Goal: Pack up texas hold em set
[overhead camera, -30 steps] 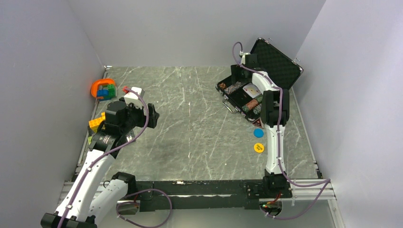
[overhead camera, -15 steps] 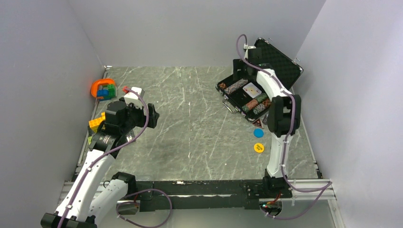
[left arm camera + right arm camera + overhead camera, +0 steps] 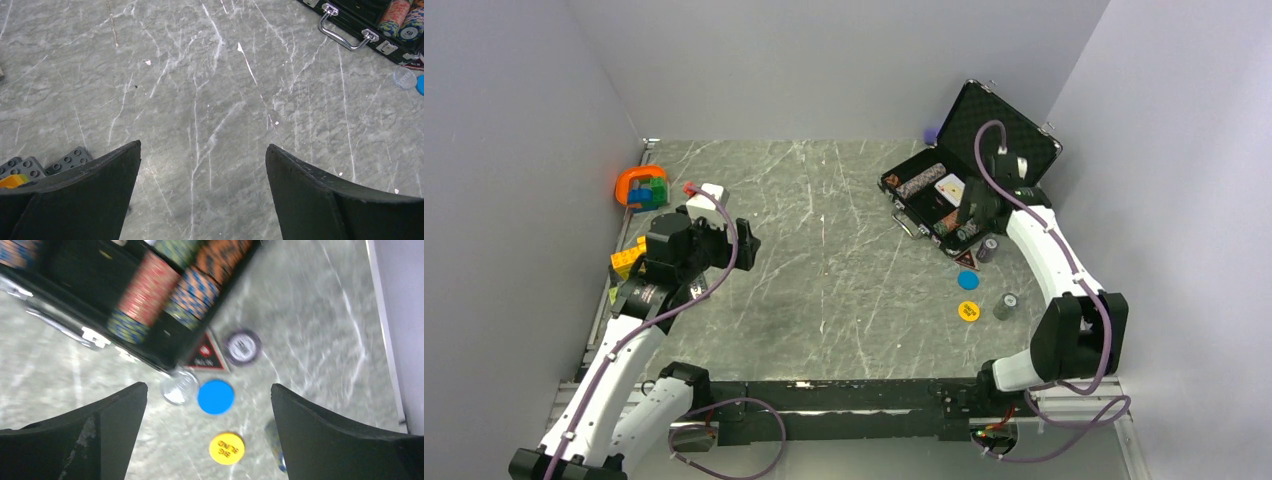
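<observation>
Your right gripper hangs with jaws wide apart, holding nothing, above the near corner of the open briefcase at far right; blue disc, yellow disc and two chip stacks lie on the table just near of it; your left gripper gapes empty at left

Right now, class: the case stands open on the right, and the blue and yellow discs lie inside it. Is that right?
No. The blue disc and yellow disc lie on the table outside the open case, as the top view shows.
</observation>
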Robot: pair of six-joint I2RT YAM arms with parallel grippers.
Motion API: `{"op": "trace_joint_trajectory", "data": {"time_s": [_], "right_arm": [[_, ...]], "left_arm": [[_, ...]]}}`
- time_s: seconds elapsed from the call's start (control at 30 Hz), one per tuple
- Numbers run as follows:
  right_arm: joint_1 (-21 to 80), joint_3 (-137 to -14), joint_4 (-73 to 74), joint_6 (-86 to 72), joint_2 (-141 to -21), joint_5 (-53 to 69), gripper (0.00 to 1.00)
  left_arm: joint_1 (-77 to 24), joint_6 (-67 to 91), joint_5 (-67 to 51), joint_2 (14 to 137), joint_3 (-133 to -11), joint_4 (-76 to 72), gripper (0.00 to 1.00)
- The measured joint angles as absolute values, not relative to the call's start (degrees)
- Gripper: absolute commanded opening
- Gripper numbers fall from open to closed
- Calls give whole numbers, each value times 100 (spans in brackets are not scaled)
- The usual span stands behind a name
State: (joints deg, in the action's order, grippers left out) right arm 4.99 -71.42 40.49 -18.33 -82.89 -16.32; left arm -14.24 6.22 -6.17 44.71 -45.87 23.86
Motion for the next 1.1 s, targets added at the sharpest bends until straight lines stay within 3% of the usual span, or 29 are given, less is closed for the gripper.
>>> {"op": "trace_joint_trajectory", "data": {"time_s": [0.23,1.1], "right_arm": [[115,-6215,4386,-1975,-8204,-1500,93],[-379,-6095,3468,-1839,-8912,-1190,71]], "left_arm": [[-1472,622,-620,4375,-4587,2386,98],[-1527,622,-620,4359,-4587,2390,98]]}}
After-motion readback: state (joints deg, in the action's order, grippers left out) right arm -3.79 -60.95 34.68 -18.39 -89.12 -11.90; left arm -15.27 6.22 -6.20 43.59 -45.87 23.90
